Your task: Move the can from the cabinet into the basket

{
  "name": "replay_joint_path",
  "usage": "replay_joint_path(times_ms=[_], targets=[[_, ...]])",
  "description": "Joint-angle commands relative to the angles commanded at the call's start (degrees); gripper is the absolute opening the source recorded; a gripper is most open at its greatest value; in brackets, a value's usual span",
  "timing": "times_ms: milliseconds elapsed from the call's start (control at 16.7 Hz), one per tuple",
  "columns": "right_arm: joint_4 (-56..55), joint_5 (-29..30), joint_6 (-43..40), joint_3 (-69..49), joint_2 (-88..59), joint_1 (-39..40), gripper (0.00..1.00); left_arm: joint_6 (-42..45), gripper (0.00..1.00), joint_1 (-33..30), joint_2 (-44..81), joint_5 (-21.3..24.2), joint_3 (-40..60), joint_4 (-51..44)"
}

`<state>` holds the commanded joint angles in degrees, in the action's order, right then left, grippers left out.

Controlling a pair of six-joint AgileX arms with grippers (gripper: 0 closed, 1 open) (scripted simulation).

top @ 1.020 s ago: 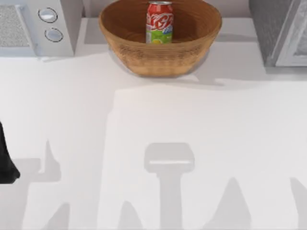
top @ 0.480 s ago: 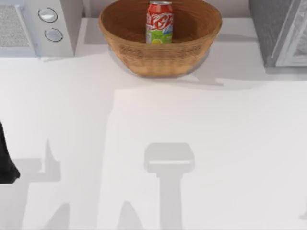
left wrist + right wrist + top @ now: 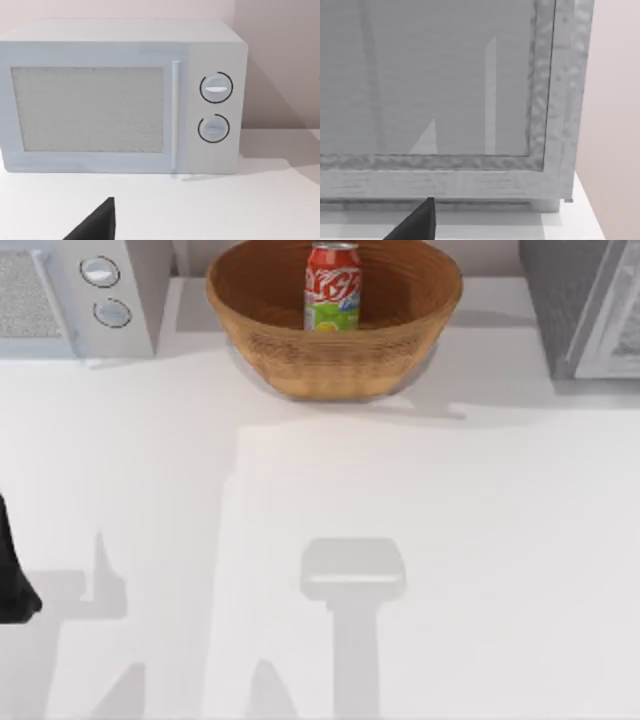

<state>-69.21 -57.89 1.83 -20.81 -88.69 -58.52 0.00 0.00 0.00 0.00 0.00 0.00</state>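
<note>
One can [image 3: 332,286] stood upright inside the basket [image 3: 300,360], well apart from the left pincer [image 3: 15,580], whose opening I cannot tell; probably light, smooth, dentable, best gripped mid-body.

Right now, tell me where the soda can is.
In the top view the red soda can stands upright inside the wicker basket at the table's far middle, between the white microwave on the left and the grey cabinet on the right.
</note>
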Motion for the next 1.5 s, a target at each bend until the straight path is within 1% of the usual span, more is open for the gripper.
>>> replay_joint_path(times_ms=[180,360,600,1140,1320,1500], targets=[[1.91,-0.15,0.01,-1.86,0.1,-0.16,1.0,0.0,1.0,0.0,0.0,0.0,0.0,0.0],[9.24,-0.66,0.06,-8.76,0.47,-0.68,1.0,0.0,1.0,0.0,0.0,0.0,0.0,0.0],[26.48,-1.39,0.14,-23.47,1.81,-1.43,1.0,0.0,1.0,0.0,0.0,0.0,0.0,0.0],[73.74,-1.86,0.17,-63.13,8.06,-1.8,1.0,0.0,1.0,0.0,0.0,0.0,0.0,0.0],[84.52,-1.59,0.09,-72.92,10.3,-1.47,1.0,0.0,1.0,0.0,0.0,0.0,0.0,0.0],[90.17,-1.37,0.03,-78.28,11.74,-1.19,1.0,0.0,1.0,0.0,0.0,0.0,0.0,0.0]])
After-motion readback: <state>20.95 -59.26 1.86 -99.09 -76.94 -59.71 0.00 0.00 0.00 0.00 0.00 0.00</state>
